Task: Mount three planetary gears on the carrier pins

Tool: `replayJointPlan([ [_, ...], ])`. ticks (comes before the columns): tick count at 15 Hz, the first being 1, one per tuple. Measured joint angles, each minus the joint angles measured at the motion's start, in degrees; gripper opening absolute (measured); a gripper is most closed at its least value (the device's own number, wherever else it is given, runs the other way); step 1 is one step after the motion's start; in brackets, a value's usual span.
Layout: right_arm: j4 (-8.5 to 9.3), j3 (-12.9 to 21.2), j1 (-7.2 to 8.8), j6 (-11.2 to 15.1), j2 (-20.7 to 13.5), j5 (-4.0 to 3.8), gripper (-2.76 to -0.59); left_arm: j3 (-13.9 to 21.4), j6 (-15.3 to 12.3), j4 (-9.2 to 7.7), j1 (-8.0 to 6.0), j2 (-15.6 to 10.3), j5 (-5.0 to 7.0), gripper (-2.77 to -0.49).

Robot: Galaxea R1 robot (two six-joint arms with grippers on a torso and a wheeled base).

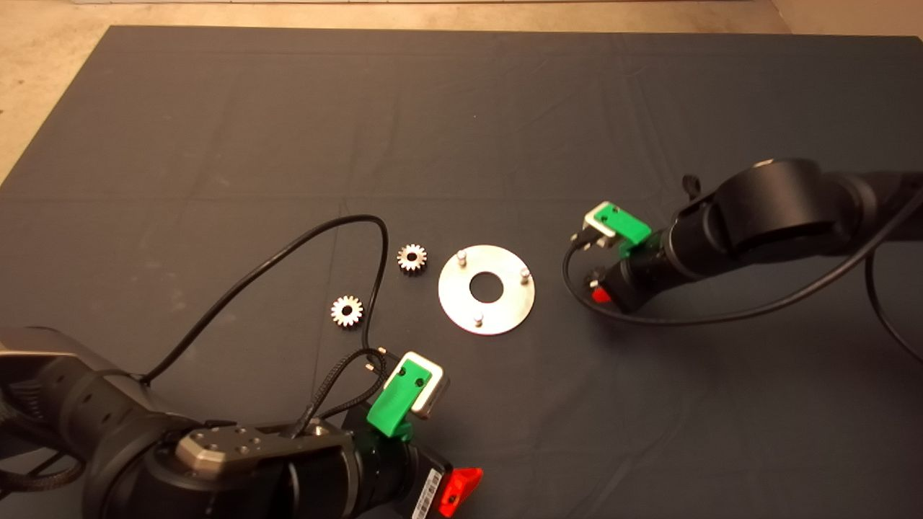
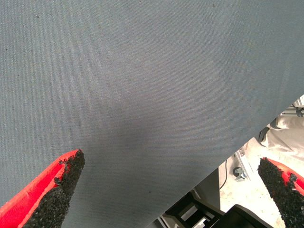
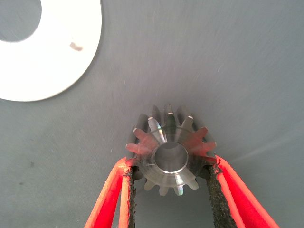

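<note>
While the right gripper [image 3: 168, 178] clamps one planetary gear [image 3: 169, 151], the disc [image 1: 487, 289] lies just left of it.
Two gears [image 1: 412, 257] lie left of centre; the left gripper [image 2: 171, 190] gapes empty at lower left.

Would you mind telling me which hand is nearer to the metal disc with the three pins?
The right. The right hand, shut on a gear, sits just beside the disc. The left hand, open, waits farther off at the mat's near edge.
</note>
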Motion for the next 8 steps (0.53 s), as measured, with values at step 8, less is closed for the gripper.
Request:
replayJointPlan([
  [8,0.15,1.06,0.96,0.18,4.50,-0.33,-2.52,0.00,0.00,0.06,-0.02,0.02,0.00,-0.62],
])
